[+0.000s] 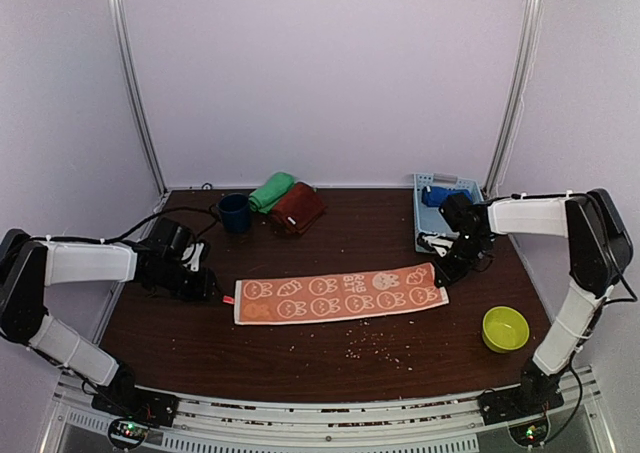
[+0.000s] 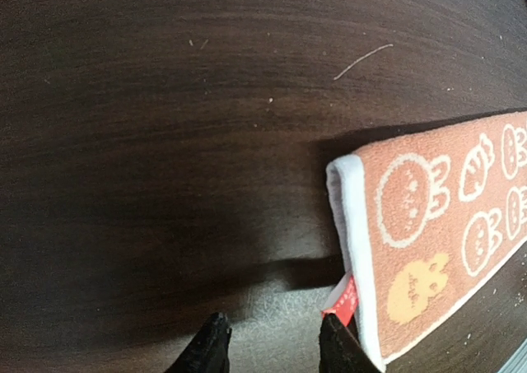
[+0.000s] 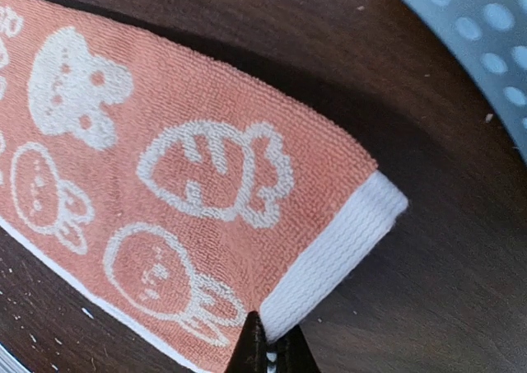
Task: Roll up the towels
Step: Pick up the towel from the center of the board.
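Right now my right gripper (image 3: 269, 348) is pinched together on the white hem (image 3: 338, 254) partway along the right end of the orange bunny towel (image 1: 340, 294). The towel lies flat in a long strip across the middle of the table (image 1: 330, 358). My left gripper (image 2: 272, 344) hovers low at the strip's other end with its jaws apart and nothing between them. One fingertip is just beside the red tag (image 2: 343, 299).

I judge the step in hand to be starting the roll from the right end. To do it well, I should lift the hem only slightly and turn it over onto the cloth. The first turn should be tight and square to the long edges, since a skewed start would make a cone. I hold a single spot between the corners, so the far corner of the hem may lag. My left jaws could press down on their end so the strip does not slide.

I count four towels:
- one orange towel, laid flat
- one green towel (image 1: 271, 191), rolled at the back
- one maroon towel (image 1: 297, 209), bundled and touching the green one
- one blue towel (image 1: 436, 195), in the basket (image 1: 424, 235)

Besides those I count one basket, one navy mug (image 1: 235, 213) and one yellow-green bowl (image 1: 505, 328).
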